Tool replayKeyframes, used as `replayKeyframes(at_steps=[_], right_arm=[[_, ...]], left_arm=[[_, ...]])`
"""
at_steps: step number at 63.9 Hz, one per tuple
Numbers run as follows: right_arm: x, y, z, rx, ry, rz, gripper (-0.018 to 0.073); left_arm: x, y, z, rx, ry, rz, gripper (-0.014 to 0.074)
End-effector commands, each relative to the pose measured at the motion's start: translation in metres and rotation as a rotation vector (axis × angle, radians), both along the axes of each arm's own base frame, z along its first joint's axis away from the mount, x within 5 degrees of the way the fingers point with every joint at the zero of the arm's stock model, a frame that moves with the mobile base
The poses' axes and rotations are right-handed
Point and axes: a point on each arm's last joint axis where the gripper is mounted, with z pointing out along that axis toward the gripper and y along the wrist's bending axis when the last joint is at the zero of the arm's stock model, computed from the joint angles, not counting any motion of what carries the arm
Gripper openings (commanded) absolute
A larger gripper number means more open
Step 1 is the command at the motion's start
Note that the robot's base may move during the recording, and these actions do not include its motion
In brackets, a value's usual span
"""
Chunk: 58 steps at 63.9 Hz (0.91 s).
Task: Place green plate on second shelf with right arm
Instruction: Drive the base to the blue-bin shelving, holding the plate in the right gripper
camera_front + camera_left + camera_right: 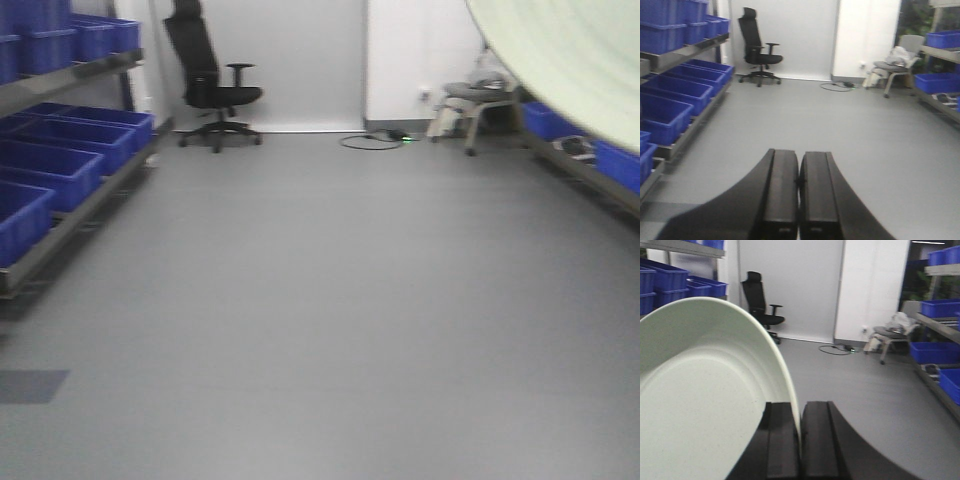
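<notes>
1. Grip: right gripper (800, 445) clenched on the rim of the green plate (705, 400). The rim's edge is wedged in the narrow slit between the two black fingers (782, 440).
2. Green plate, wrist view: it stands on edge, spreading from the fingers toward 9 o'clock. In the front view its pale curved edge fills the 1–2 o'clock corner.
3. Left gripper (799, 195): fingers pressed flat together, nothing between them.
4. Floor (330, 300): grey open aisle running from 6 to 12 o'clock between the two shelf runs.
5. Blue bins (60, 165): rows on the racks (60, 235) at 9–10 o'clock, front edges lining the aisle. More blue bins sit at 3 o'clock, under the plate's edge.
6. Office chair (210, 80): black, 11 o'clock, near the white wall (300, 60).
7. Stool (480, 100): 1 o'clock, carrying something pale. Cable coil (372, 141) lies on the floor at 12 o'clock, just beside it.
</notes>
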Motion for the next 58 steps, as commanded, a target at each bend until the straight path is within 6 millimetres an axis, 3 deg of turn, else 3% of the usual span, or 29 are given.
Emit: replayKeyframes(at_steps=[1,58], right_arm=[[-0.0033,0.0006,0.0189,0.018,-0.122,0.01,0.0027],[-0.0033,0.0006,0.0189,0.018,-0.122,0.01,0.0027]], left_arm=[[0.0,-0.0005,-0.0056,-0.01,-0.057,-0.008,0.0131],[0.0,-0.0005,-0.0056,-0.01,-0.057,-0.008,0.0131]])
